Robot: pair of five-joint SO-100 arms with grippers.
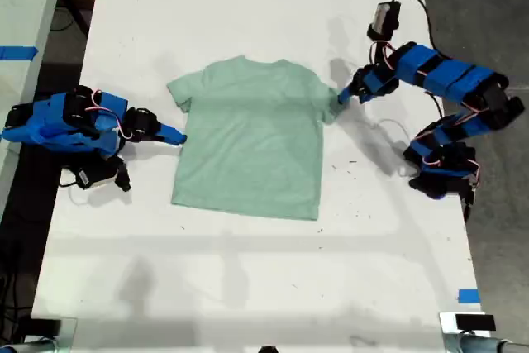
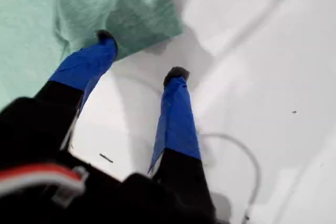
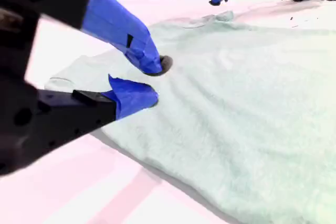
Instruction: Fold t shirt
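The pale mint-green t shirt (image 1: 248, 138) lies flat on the white table (image 1: 248, 279), neck toward the far side. My first gripper (image 1: 343, 97) is at the sleeve on the exterior view's right. It is open: one fingertip (image 2: 106, 37) is over the sleeve (image 2: 126, 14), the other (image 2: 177, 73) is over bare table beside the cloth. My second gripper (image 1: 178, 136) is at the shirt's edge on the exterior view's left, just below that sleeve. It is open a little (image 3: 155, 80) over the shirt (image 3: 252, 119), with no cloth seen between the fingers.
A thin cable loop (image 1: 390, 128) lies on the table near the first arm's base (image 1: 442, 173). Blue tape marks (image 1: 468, 295) sit near the table's edges. The second arm's base (image 1: 91, 173) stands at the exterior view's left edge.
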